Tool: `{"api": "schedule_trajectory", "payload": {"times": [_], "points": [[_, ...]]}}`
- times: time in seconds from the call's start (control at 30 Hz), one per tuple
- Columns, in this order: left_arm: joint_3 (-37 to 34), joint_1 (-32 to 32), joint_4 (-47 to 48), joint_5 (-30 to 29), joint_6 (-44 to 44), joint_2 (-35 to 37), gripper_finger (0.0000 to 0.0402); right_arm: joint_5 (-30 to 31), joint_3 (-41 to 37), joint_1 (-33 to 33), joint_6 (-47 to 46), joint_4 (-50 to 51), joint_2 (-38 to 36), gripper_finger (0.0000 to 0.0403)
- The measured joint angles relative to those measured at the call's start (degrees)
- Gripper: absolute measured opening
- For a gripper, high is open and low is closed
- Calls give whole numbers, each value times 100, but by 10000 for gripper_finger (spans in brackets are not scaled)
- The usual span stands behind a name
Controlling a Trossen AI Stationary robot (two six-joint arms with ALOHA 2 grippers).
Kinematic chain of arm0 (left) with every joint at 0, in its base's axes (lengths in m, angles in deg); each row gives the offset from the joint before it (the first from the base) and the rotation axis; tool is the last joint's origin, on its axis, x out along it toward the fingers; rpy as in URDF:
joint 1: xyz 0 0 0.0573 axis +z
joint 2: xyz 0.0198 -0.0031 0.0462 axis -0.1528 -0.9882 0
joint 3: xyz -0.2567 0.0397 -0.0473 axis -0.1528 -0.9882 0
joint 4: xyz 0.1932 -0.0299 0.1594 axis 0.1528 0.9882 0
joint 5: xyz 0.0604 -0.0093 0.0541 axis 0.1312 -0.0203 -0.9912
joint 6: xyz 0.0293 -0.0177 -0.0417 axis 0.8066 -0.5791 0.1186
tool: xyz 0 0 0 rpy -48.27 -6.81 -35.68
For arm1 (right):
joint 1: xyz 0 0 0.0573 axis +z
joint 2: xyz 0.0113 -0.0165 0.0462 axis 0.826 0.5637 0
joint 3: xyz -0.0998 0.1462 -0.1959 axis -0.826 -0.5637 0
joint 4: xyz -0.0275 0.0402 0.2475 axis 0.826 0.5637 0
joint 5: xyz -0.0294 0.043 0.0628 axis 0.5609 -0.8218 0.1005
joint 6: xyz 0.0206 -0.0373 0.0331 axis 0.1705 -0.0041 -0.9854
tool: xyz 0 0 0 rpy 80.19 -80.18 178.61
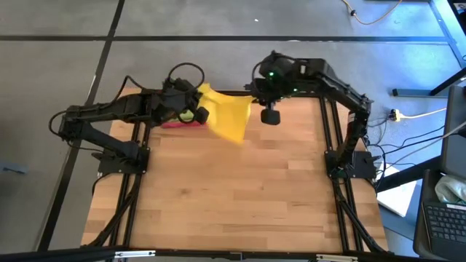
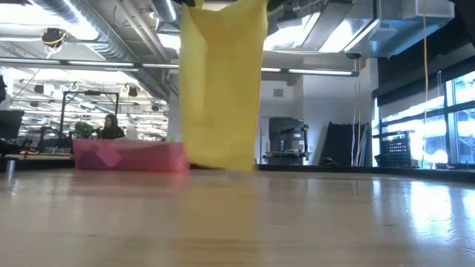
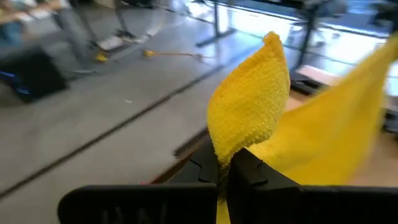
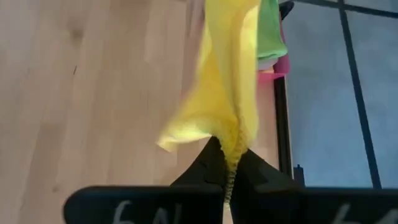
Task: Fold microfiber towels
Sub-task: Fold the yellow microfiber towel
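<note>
One yellow towel hangs in the air above the far part of the wooden table, stretched between two grippers. The left gripper is clenched on one corner of it, and the right gripper is clenched on another corner. Behind it, at the far left edge, stands one pink tray. A green towel lies in that tray, partly hidden by the yellow one.
</note>
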Motion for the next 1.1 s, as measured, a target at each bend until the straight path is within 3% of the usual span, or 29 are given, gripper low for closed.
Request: {"api": "schedule_trajectory", "payload": {"times": [0.1, 0.27, 0.4, 0.57, 0.83, 1.0, 1.1], "points": [[0, -43, 34, 623, -440, 0, 0, -171, -118, 3, -19, 52, -188, 3], [6, -330, 580, 1580, -1521, -205, 0, -1557, -589, 199, -347, 418, -278, 4], [0, -845, 1318, 1659, -2109, -622, 14, -2227, -1467, 589, -433, 294, -258, 4], [-335, -1447, 1527, 1948, -2683, -1218, 70, -2750, -2861, 1090, -486, -236, -254, 4], [-1719, -2575, 632, 2978, -4346, -1728, 120, -3728, -4574, 1737, -943, -1593, -256, 5], [-2451, -3069, -432, 3078, -5287, -1745, 120, -4140, -5236, 1896, -1384, -2676, -255, 5], [-2607, -3173, -597, 3067, -5551, -1745, 121, -4227, -5495, 1927, -1535, -3039, -256, 5]]}}
